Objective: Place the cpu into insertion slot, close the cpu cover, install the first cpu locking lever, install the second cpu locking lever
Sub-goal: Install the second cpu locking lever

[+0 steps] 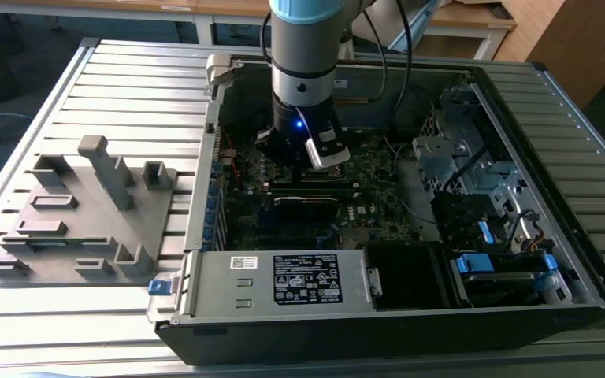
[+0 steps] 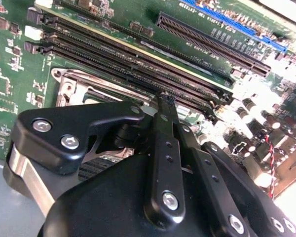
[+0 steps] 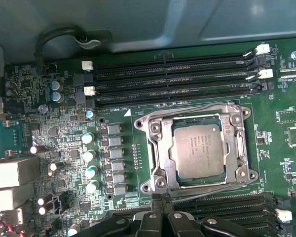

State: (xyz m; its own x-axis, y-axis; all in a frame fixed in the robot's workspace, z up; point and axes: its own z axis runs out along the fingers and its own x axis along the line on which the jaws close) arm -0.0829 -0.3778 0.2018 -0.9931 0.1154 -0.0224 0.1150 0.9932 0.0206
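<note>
Slatted grey metal tabletop (image 1: 124,87) carried an open computer case (image 1: 554,236) lying on its side, with a grey moulded fixture tray (image 1: 82,213) just beside it toward the exterior view's left. Within the case, the cpu (image 3: 196,148) sat flat in the insertion slot (image 3: 173,150), its dull silver top facing up and square to the socket. The cpu cover (image 3: 239,140) lay down around the chip as a silvery frame, its cut-out centre exposing the metal top. Whether the locking levers were latched could not be told. Long black memory slots (image 3: 172,79) ran along one side of the socket, and a second bank (image 3: 222,205) ran along the opposite side. A row of small silver-topped capacitors (image 3: 90,158) stood near the socket on the green motherboard (image 3: 281,163). The gripper (image 3: 161,197) hung just beside the socket's edge, over the second bank of slots, its black fingers (image 2: 165,106) drawn together to a narrow tip with nothing held between them. In the exterior view the arm (image 1: 305,71) descended vertically into the case, a blue light glowing at its wrist, with the power supply (image 1: 281,279) near the case's front wall.
</note>
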